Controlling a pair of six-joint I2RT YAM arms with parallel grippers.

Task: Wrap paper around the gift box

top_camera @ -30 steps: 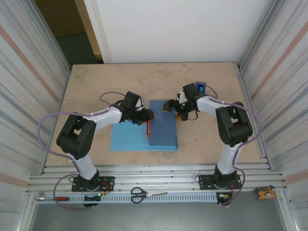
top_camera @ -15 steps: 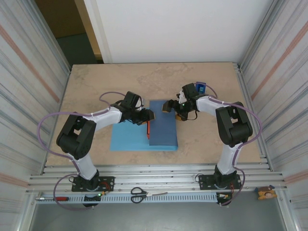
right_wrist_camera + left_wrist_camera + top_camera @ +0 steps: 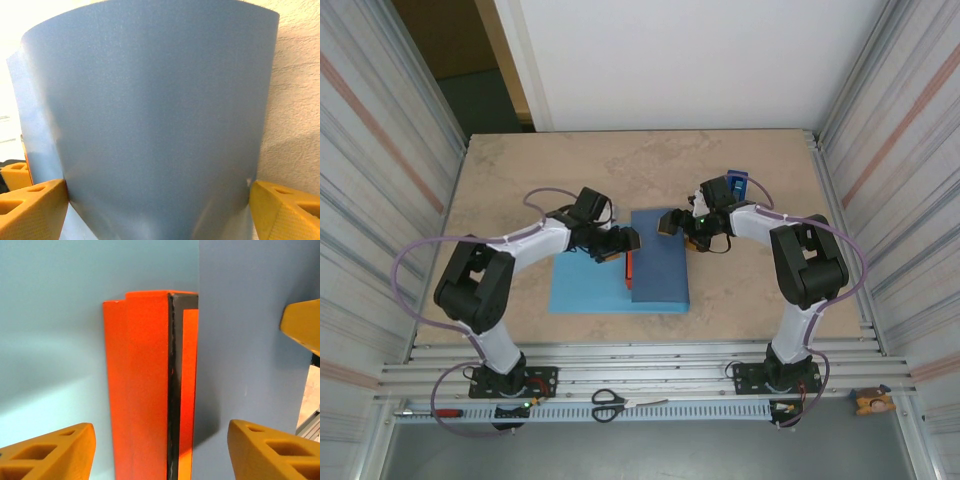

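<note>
Two arms are reaching inward over the table (image 3: 620, 170), one from each side, and meeting near its middle. The paper (image 3: 582, 288) is lying flat there, showing its light blue face on the left. Its right part is folding over and showing the darker slate face.

The gift box (image 3: 628, 268) is sitting on the paper beneath that folded part. From above, only a strip of its orange left side is peeking out. The left wrist view is showing the same orange side, a dark edge, and the slate paper covering the rest. The box is closed, so what is inside it is staying hidden.

The left gripper (image 3: 626, 243) is hovering just beside the exposed orange side. Its fingers (image 3: 52, 455) are standing well apart, with nothing between them pinched. The right gripper (image 3: 668, 222) is hanging over the far end of the folded paper. Its fingers (image 3: 30, 207) are spreading very wide at either edge of the slate paper. Whether they are touching the paper, I cannot tell.

The scissors (image 3: 620, 403) are lying on the metal rail between the arm bases. The blue tape dispenser (image 3: 736, 184) is sitting just behind the right arm. The red-handled screwdriver (image 3: 445, 411) is resting at the rail's left end.
</note>
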